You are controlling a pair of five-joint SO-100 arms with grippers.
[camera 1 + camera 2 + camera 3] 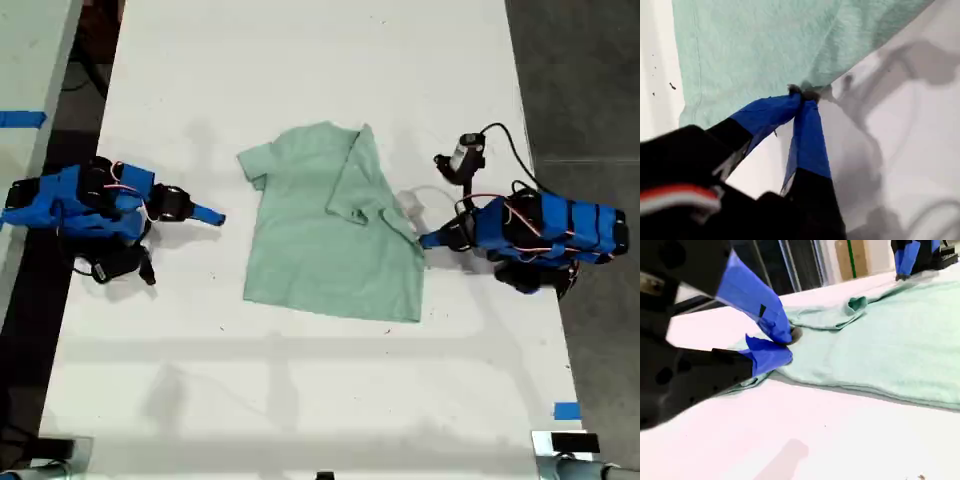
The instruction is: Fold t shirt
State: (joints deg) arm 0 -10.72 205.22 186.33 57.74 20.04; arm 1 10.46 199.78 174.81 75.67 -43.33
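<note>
You have the t shirt lying flat near the middle of the white surface. Its long axis runs from the exterior view's top to its bottom, slightly tilted, with the neck end toward the top and the hem toward the bottom. One sleeve sticks out toward the exterior view's left. The other side is folded in over the body, leaving a slanted flap.

My first gripper comes in from the exterior view's right. Its jaws are pressed together, pinching the shirt's edge on that side, and you can see this close up in the first wrist view. My second gripper lies on the exterior view's left, near the protruding sleeve but apart from the cloth. Its jaws look drawn together with nothing between them.

Behind the first arm, a small grey cylinder with a black cable sits just off the shirt's side. A blue tape mark lies near the exterior view's lower right corner. Nothing rests on the shirt itself.
</note>
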